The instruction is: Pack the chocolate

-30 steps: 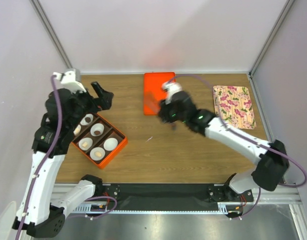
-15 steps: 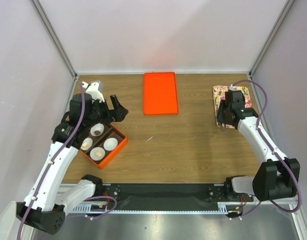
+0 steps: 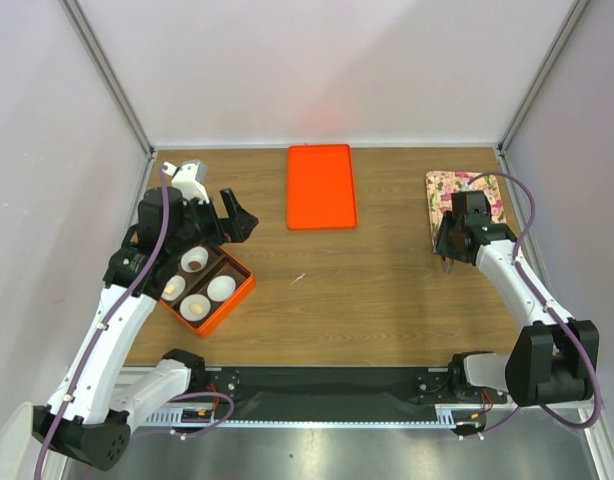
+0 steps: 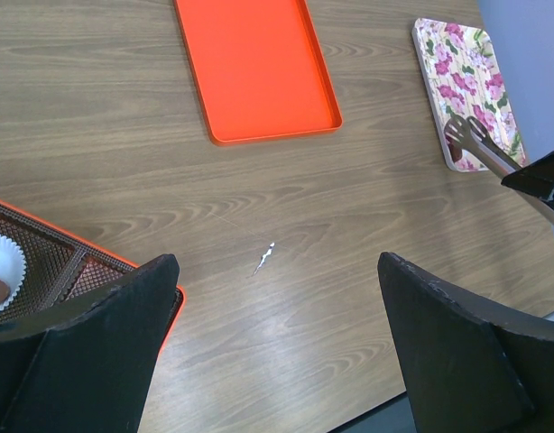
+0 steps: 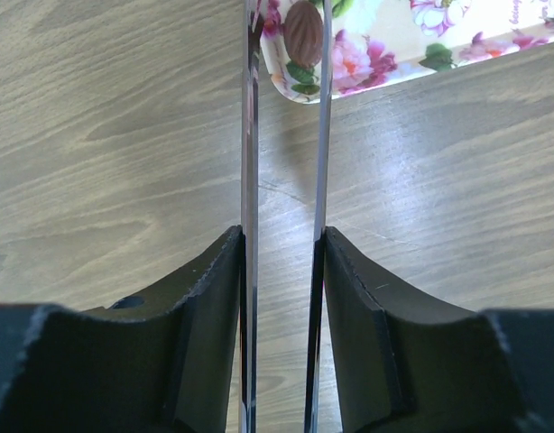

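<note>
My right gripper (image 5: 282,236) (image 3: 455,238) is shut on a pair of metal tongs (image 5: 252,117) (image 4: 476,141) whose blades reach to the near corner of the floral plate (image 5: 367,47) (image 3: 445,184). A dark brown chocolate (image 5: 303,32) sits between the tong tips, against the right blade; whether it is pinched I cannot tell. In the orange box (image 3: 243,286) at the left, white paper cups hold a dark chocolate (image 3: 194,260) and pale tan ones (image 3: 173,288). My left gripper (image 4: 277,266) (image 3: 237,216) hangs open beside the box, nothing between its fingers.
A flat orange tray (image 3: 321,186) (image 4: 257,68) lies at the back middle of the wooden table. A small white scrap (image 3: 299,278) (image 4: 263,259) lies on the wood right of the box. White walls close in the left, back and right sides.
My right arm has swung from beside the orange tray over to the floral plate with the tongs. The left arm shifted slightly right, its gripper staying open.
</note>
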